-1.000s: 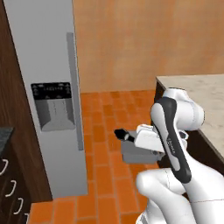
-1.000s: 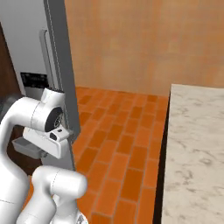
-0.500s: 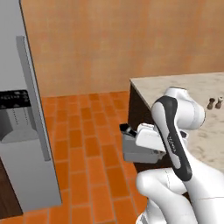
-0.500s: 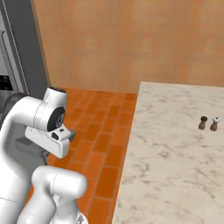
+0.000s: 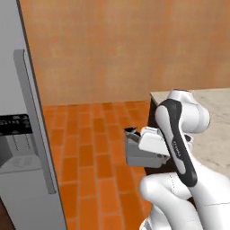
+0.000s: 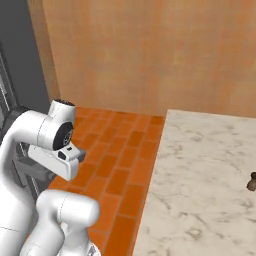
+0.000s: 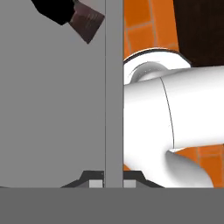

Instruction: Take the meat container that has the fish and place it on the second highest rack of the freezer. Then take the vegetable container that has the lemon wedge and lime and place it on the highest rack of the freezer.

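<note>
here the gripper (image 5: 130, 133) sits folded in front of the arm, over the orange brick floor (image 5: 94, 148), a dark item just showing in the grey container at the left end of the hand. the jaws are closed on the container's wall, and from the left base view and the hand view the container can be seen held between them. in the hand view the finger tips (image 7: 94, 180) barely rise at the bottom, either side of a narrow grey vertical strip (image 7: 113, 87) that runs the height of the picture.

the freezer (image 5: 22, 148) stands tall and upright at the left of the left base view, grey, doors closed, with a long vertical handle (image 5: 33, 117) and a dark dispenser panel (image 5: 15, 126) on its front. it is well apart from the gripper.

to the right lies a pale marble counter (image 6: 200, 185); a small dark item (image 6: 252, 182), too small to identify, stands near its far right edge.
</note>
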